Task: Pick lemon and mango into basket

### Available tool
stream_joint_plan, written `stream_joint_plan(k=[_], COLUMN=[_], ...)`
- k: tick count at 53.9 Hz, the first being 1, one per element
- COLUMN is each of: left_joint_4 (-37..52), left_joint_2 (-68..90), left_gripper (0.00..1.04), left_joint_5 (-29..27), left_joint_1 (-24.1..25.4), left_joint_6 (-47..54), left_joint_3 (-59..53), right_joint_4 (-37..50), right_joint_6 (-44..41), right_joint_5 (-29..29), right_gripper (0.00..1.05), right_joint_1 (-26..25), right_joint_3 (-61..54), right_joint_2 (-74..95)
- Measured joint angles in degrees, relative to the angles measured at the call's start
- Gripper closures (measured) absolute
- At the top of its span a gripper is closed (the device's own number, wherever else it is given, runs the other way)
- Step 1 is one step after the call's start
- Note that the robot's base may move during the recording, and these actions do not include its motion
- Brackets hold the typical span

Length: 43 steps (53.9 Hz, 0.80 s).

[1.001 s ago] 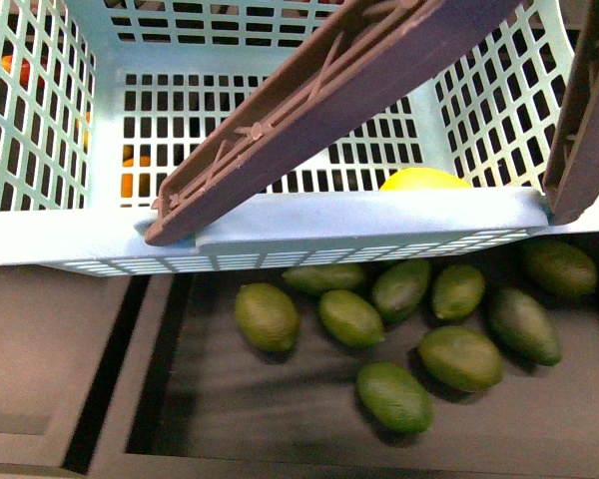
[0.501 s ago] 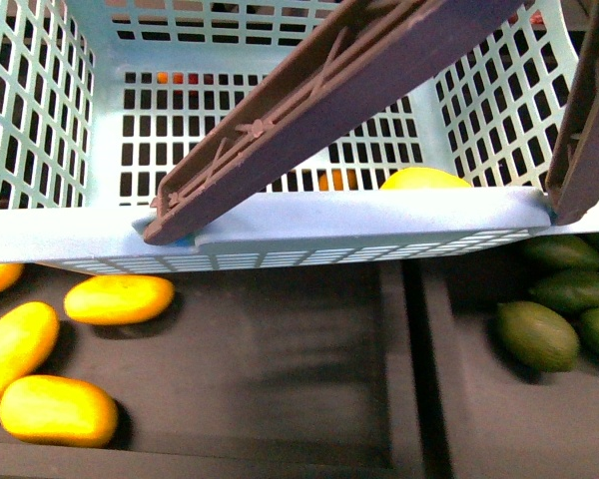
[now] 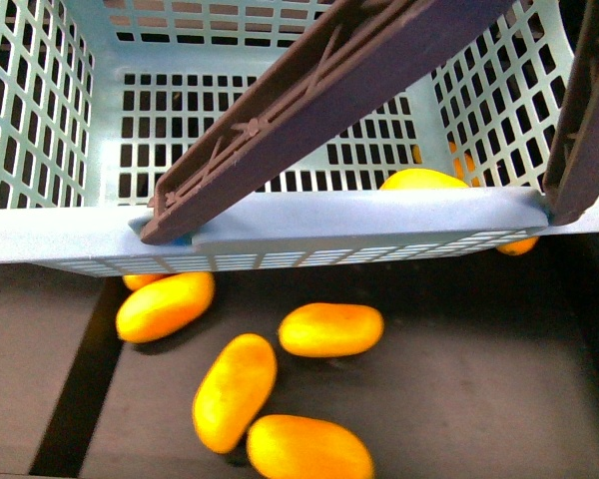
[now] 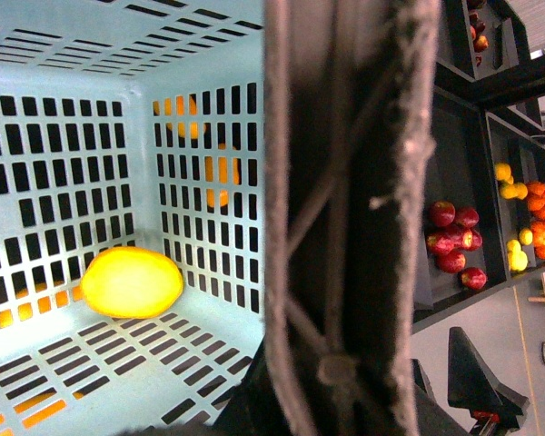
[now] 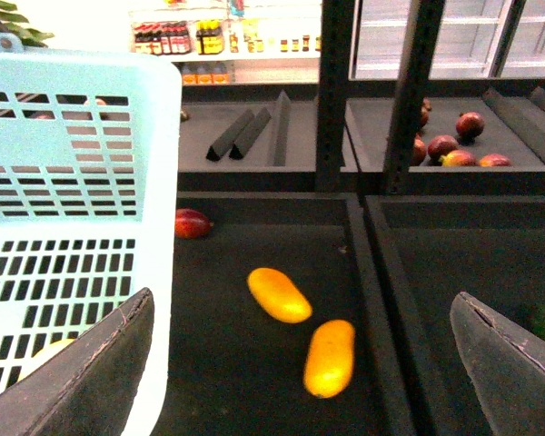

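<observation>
Plump oval lemon lay on its side in the near right corner of the slotted teal plastic basket, long axis left-right. Smooth oblong mangoes lay on a dark tray below. Right claw gaped apart; left claw state unclear.

Of the lemon, only the top shows above the basket rim. Nearest mango cut off by the lower frame edge. Blurred brown handle blocks the left wrist view's middle.
</observation>
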Motion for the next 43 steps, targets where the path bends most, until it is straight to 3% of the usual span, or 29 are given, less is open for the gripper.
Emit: stream_joint_plan(k=[35, 39, 43], left_joint_4=[0.0, 0.0, -0.02], left_joint_2=[0.0, 0.0, 0.0], left_gripper=[1.01, 1.01, 1.01], left_joint_5=[-1.29, -1.44, -1.22], left_joint_1=[0.94, 0.83, 0.74], left_joint_6=[0.07, 0.72, 0.81], left_joint_3=[0.02, 0.02, 0.0], right_joint_4=[0.0, -14.29, -28.72], right_joint_6=[-0.02, 7.15, 15.02], right_joint_5=[-0.39, 11.5, 20.28], right_gripper=[0.09, 0.09, 0.09], right_joint_1=[0.02, 2.25, 0.5], right_joint_3=[-0.02, 5.01, 11.54], right_joint_2=[0.0, 2.82, 7.41])
